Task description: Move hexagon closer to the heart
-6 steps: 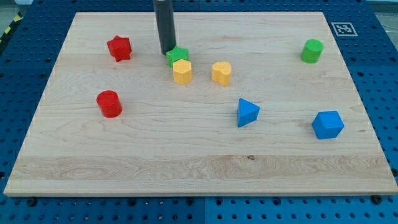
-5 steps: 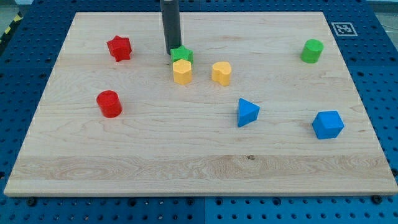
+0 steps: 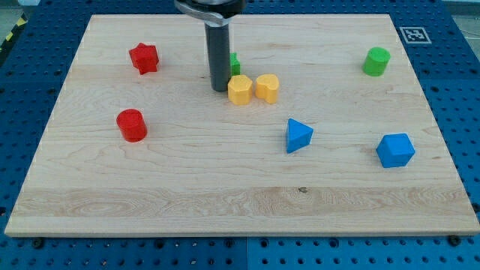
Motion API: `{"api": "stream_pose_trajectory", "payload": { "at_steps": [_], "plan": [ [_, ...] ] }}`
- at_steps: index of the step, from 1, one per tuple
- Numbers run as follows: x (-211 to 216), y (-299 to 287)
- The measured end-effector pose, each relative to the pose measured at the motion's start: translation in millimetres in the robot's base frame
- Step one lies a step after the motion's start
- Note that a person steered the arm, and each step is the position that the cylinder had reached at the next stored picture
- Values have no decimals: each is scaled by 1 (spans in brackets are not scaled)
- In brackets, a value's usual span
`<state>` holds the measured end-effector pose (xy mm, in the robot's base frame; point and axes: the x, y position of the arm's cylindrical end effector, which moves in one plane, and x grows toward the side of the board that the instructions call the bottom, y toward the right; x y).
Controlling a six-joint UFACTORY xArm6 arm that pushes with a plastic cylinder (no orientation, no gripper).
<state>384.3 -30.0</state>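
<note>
The yellow hexagon [image 3: 239,89] lies near the board's top middle, just short of the yellow heart [image 3: 267,88] on its right. My tip [image 3: 220,89] stands on the board right against the hexagon's left side. A green block [image 3: 235,64], mostly hidden behind the rod, sits just above the hexagon.
A red star-like block [image 3: 143,58] is at the upper left and a red cylinder [image 3: 132,124] at the left. A green cylinder [image 3: 376,61] is at the upper right. A blue triangular block [image 3: 298,136] and a blue block [image 3: 395,150] lie to the right.
My tip moved from above-left of the green block down to the hexagon's left side. The hexagon slid right until it was just short of the heart. The green block shifted slightly right.
</note>
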Motion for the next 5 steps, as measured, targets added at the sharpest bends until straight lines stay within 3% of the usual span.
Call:
{"api": "stream_pose_trajectory", "payload": {
  "at_steps": [2,4,5],
  "plan": [
    [3,-31],
    [-64,-47],
    [-76,-40]
  ]
}}
